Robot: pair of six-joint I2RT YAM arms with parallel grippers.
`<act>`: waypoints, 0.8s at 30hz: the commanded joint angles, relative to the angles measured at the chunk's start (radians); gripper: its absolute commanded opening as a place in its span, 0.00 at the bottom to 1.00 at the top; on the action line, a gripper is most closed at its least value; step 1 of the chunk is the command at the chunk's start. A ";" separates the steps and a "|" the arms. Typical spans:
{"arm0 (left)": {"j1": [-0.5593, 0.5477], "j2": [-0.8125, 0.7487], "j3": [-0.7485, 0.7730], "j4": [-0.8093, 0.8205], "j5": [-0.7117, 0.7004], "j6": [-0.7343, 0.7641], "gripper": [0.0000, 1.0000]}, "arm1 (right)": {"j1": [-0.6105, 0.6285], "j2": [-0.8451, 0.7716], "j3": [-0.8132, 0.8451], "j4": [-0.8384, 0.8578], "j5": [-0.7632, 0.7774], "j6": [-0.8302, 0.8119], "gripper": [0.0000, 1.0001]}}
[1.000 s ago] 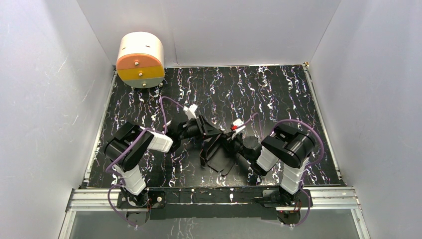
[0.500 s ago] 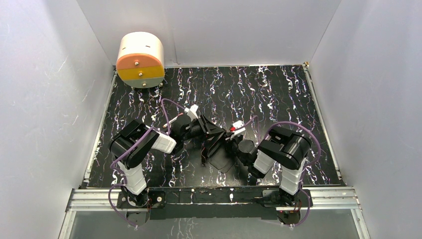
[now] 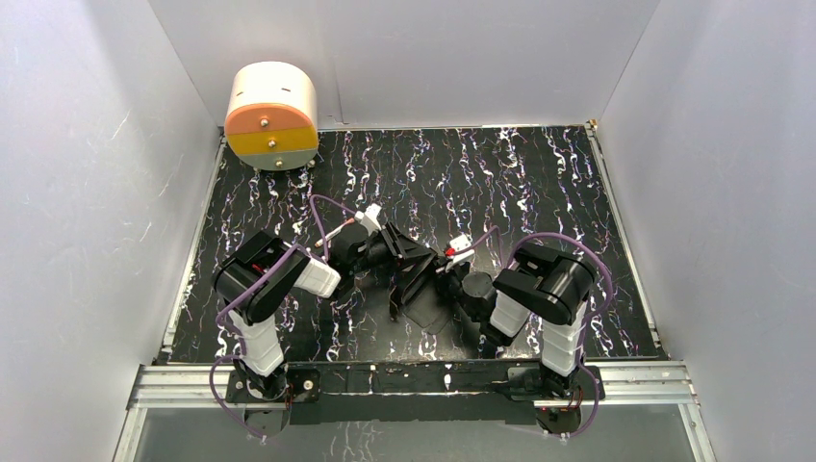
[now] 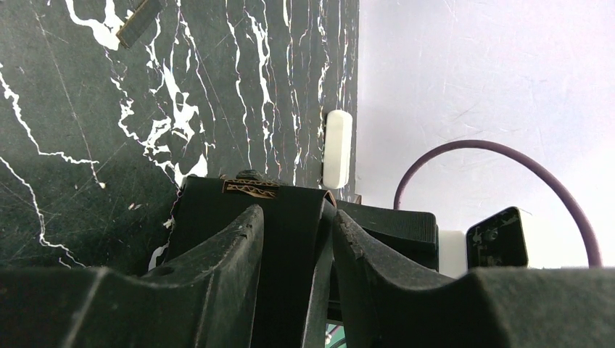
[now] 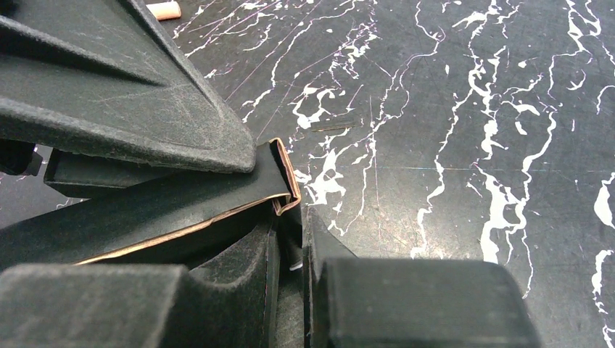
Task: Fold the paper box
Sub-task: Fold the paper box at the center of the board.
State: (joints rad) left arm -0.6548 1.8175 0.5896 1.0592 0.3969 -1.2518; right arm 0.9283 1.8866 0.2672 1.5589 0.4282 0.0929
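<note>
The paper box [image 3: 428,313] sits between the two arms. The left gripper [image 4: 295,214] clamps a folded wall straight ahead of its fingers. The right gripper [image 5: 290,225] pinches the thin corner from the opposite side, so both arms are equally near

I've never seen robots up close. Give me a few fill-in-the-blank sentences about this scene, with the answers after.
The left gripper and the right gripper both grip the ___ paper box. The round cream and orange drum stands in the far ___ corner of the table. The table is black with ___ veins.
Missing words: black; left; white.
</note>
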 commanded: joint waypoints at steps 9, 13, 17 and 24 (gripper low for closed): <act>-0.071 0.029 -0.016 0.058 0.320 -0.014 0.39 | -0.005 -0.027 0.069 0.089 -0.045 -0.009 0.02; -0.114 0.020 -0.014 0.073 0.322 -0.047 0.39 | -0.006 -0.027 0.097 0.072 -0.010 -0.006 0.02; -0.159 0.025 -0.007 0.145 0.340 -0.101 0.39 | -0.006 -0.034 0.111 0.023 0.071 0.028 0.00; -0.091 0.029 -0.037 0.162 0.340 -0.071 0.38 | -0.006 -0.055 0.066 0.021 0.080 0.024 0.02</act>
State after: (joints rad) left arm -0.6685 1.8454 0.5766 1.1534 0.3801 -1.2751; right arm 0.9318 1.8690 0.2794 1.5257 0.4973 0.1097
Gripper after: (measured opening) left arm 0.392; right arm 0.205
